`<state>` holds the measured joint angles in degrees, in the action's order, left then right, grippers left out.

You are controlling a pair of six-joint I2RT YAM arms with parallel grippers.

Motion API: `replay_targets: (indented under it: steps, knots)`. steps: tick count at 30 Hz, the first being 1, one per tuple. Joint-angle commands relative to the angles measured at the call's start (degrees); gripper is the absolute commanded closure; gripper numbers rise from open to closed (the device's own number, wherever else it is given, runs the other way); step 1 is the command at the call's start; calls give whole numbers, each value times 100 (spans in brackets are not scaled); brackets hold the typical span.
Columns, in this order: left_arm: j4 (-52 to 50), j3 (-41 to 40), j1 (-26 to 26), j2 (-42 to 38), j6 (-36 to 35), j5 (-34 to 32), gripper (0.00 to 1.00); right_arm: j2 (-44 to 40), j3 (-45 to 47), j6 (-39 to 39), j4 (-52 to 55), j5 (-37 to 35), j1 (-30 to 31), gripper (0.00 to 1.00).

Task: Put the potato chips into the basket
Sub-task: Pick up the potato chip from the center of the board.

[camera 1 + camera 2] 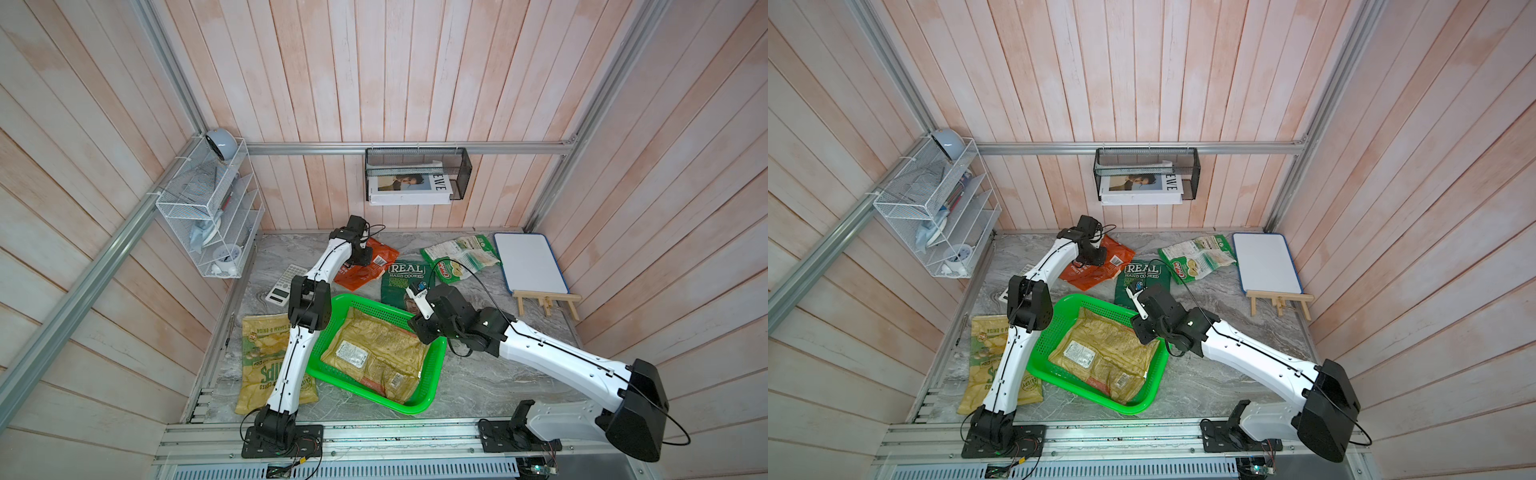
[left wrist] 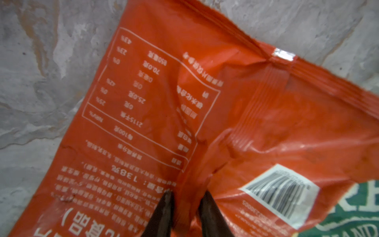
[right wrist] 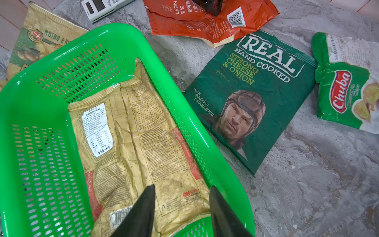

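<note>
An orange-red chip bag (image 2: 225, 102) lies printed side down at the back of the table, seen in both top views (image 1: 368, 266) (image 1: 1100, 268). My left gripper (image 2: 187, 197) is closing on a raised fold of it. The green basket (image 1: 415, 405) (image 1: 1136, 405) (image 3: 114, 34) holds one tan-yellow bag (image 1: 374, 353) (image 3: 133, 133). Over the basket's corner beside the dark green "REAL" bag (image 1: 401, 282) (image 3: 256, 92), my right gripper (image 3: 182, 195) (image 1: 419, 332) hangs open and empty. A white-green "Chuba" bag (image 1: 461, 259) (image 3: 344, 92) lies behind it to the right. Under my left arm lies a tan "CHIPS" bag (image 1: 259, 361) (image 1: 984, 361).
A calculator (image 1: 284, 284) lies left of the orange-red bag. A whiteboard on a small wooden easel (image 1: 530, 264) stands at the back right. A white wire rack (image 1: 212, 208) hangs on the left wall and a black wire rack (image 1: 415, 174) on the back wall.
</note>
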<state>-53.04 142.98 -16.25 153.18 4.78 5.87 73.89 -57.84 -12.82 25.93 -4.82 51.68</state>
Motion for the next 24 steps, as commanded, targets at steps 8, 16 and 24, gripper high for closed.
replay_targets:
  steps: [8,16,24]
  knots:
    - [254,-825,175,-443,-36,-354,100,-41,-162,-161,-137,-224,123,55]
    - [1245,-1474,133,-1381,-277,-644,100,-654,234,-468,-592,-1006,77,57]
    - [1474,-1792,40,-2072,-452,-817,100,-1224,620,-1154,-637,-1890,-309,59]
